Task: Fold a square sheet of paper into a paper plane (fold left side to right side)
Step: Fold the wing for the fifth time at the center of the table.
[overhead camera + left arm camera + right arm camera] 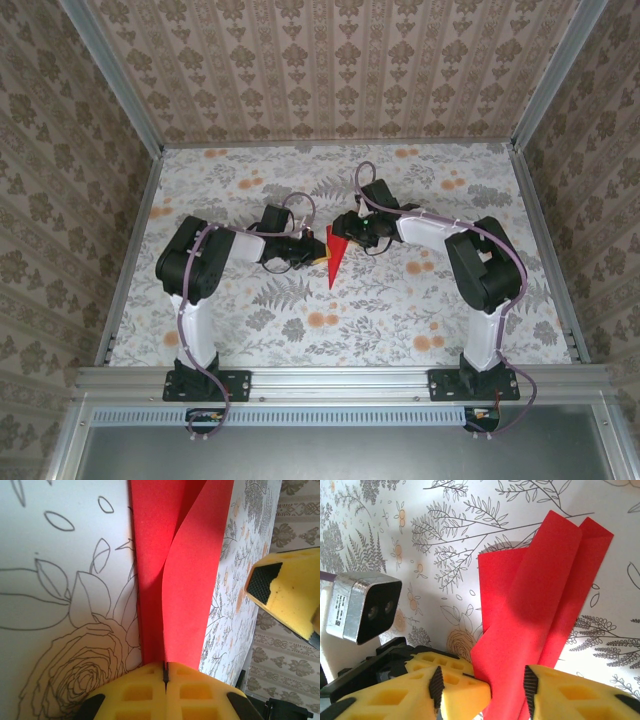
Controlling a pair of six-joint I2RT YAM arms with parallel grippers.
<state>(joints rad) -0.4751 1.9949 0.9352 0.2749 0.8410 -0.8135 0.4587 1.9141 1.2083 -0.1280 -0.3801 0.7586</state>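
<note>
left gripper (165,674): my fingers are pressed together, clamped on the paper plane (192,580) | paper plane: mid-table (420,300), between my two grippers, tip pointing near | right gripper (482,684): my fingers stand apart, straddling the red folds; contact not discernible

Colours on the rig
paper plane (333,262) plain bright red; table (420,300) white, grey leaf linework, orange blooms; walls (330,60) beige damask stripes, probably; left gripper (165,672), right gripper (483,687) yellow, black pads.
</note>
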